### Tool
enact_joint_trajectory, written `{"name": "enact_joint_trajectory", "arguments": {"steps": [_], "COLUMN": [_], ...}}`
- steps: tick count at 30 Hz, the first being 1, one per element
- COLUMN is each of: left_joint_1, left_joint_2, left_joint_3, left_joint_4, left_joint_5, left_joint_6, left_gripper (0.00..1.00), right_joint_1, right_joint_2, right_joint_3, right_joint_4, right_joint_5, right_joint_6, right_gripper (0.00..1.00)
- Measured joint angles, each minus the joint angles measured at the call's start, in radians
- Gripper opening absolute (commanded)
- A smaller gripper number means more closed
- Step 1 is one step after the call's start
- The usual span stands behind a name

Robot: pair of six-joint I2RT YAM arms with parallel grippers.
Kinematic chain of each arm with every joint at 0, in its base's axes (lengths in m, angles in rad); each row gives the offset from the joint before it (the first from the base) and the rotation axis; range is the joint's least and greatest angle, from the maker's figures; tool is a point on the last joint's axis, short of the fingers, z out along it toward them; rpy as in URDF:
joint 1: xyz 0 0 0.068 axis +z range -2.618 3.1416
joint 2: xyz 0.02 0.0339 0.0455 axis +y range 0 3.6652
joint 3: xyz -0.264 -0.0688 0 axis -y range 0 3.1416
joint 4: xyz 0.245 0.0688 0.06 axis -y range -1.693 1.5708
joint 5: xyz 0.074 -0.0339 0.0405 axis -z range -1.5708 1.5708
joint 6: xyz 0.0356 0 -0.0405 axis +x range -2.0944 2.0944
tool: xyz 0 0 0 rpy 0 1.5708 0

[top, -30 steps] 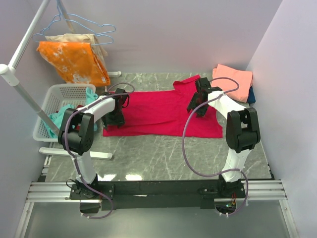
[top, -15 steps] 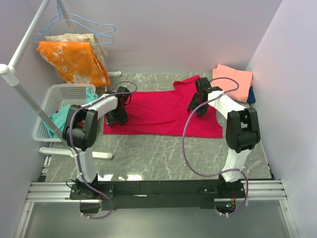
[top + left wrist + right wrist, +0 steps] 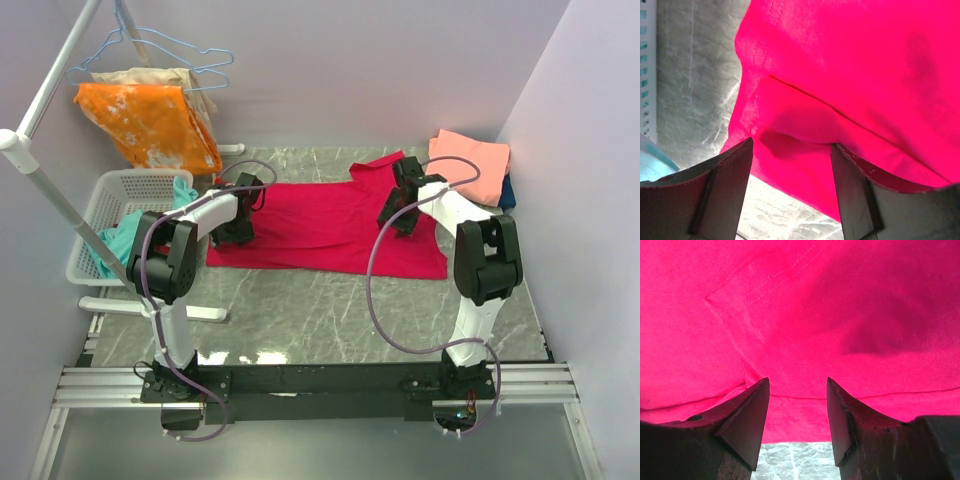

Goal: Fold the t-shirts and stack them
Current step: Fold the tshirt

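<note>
Where the crimson-red t-shirt (image 3: 320, 228) lies spread flat across the middle of the grey marble table (image 3: 330, 310), both arms reach out over it from the near edge. The left gripper (image 3: 236, 222) stands over the shirt's left end, close to that edge of the cloth. Its wrist view shows the jaws parted, with red fabric and a stitched hem line filling the gap between the two fingers (image 3: 722, 192). A small pucker of cloth sits just ahead of the left fingertip, and bare table shows beyond the shirt's edge. Nothing is clasped between the jaws. Whether the tips touch the fabric cannot be told.

The right gripper (image 3: 400, 212) stands over the shirt's right part, just this side of the sleeve that points toward the far wall. Its jaws also stand apart, empty, and the wrist view shows a seamed fold of red cloth ahead of them with a strip of table below the hem.

Well apart from both grippers, at the far right corner, a folded salmon-pink t-shirt (image 3: 470, 155) rests on a dark blue t-shirt (image 3: 507, 192). At the left, a white basket (image 3: 120, 190) holds a teal cloth (image 3: 115, 245). An orange white-blotched cloth (image 3: 150, 125) hangs above it.
</note>
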Motion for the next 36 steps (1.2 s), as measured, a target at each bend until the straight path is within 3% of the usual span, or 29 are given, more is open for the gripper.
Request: {"name": "enact_joint_trajectory", "arguments": {"steps": [13, 28, 36], "left_joint_1": [0.000, -0.001, -0.003], "left_joint_2": [-0.006, -0.130, -0.122], "left_joint_3": [-0.008, -0.170, -0.177], "left_joint_4": [0.034, -0.010, -0.020], "left_joint_5": [-0.034, 0.014, 0.005], "left_joint_6": [-0.011, -0.019, -0.019], "left_gripper": [0.72, 0.72, 0.73], "right_joint_1": [0.018, 0.021, -0.029], "right_joint_2": [0.000, -0.025, -0.028], "right_joint_3": [-0.002, -0.174, -0.185], "right_joint_4": [-0.018, -0.092, -0.098], "right_joint_5": [0.005, 0.076, 0.050], "right_joint_6": [-0.011, 0.043, 0.068], "right_gripper": [0.56, 0.54, 0.52]}}
